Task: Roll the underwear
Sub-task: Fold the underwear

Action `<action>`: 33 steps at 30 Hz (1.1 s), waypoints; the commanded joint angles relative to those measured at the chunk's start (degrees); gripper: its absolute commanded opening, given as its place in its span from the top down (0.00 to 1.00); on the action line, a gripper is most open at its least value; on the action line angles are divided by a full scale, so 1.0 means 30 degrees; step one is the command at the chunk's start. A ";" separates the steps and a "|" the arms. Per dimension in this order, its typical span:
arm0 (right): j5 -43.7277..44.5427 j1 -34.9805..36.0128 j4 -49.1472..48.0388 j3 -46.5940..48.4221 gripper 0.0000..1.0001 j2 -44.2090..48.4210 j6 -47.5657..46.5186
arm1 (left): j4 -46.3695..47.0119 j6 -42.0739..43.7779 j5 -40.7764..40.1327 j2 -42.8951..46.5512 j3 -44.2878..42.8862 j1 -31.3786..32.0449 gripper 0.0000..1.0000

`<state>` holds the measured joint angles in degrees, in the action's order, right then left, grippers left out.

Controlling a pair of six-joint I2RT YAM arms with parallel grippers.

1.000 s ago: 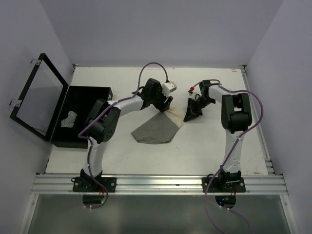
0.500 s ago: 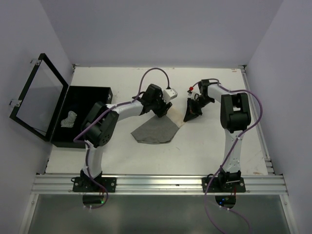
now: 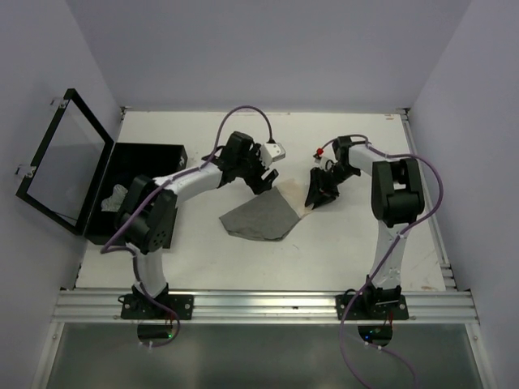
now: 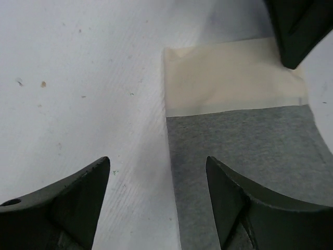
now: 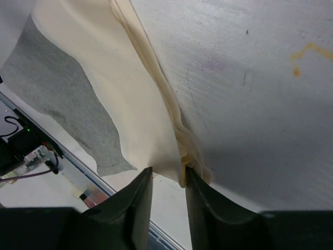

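One piece of underwear [image 3: 258,215], heather grey with a cream waistband [image 3: 297,199], lies flat mid-table. My left gripper [image 3: 264,180] hovers open over the band's left corner; in the left wrist view the garment's straight edge [image 4: 250,151] runs between its spread fingers, gripper [image 4: 157,166]. My right gripper [image 3: 318,194] sits at the band's right corner, jaws a little apart. In the right wrist view the cream fold [image 5: 156,104] ends at the fingertips of the gripper [image 5: 167,174], with bare table showing in the gap.
A flat black box [image 3: 150,156] stands at the left with its hinged lid [image 3: 63,166] raised; a pale rolled cloth [image 3: 114,198] lies inside. White walls enclose the table on three sides. A metal rail [image 3: 259,306] runs along the near edge.
My right gripper went from shut to slightly open, letting go of the waistband corner. My left gripper drew back leftward and opened wider. The garment settled flat.
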<state>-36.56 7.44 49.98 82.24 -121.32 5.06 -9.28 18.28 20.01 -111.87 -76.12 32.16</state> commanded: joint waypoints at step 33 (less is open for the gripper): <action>-0.1371 0.1884 -0.3678 -0.3502 0.74 0.1935 -0.0517 | -0.5402 0.4041 0.1352 0.1667 0.2438 -0.3338 0.41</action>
<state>-41.71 12.71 43.22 76.18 -119.20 2.13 -22.76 25.21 22.04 -104.84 -63.99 22.57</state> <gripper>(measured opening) 0.256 0.589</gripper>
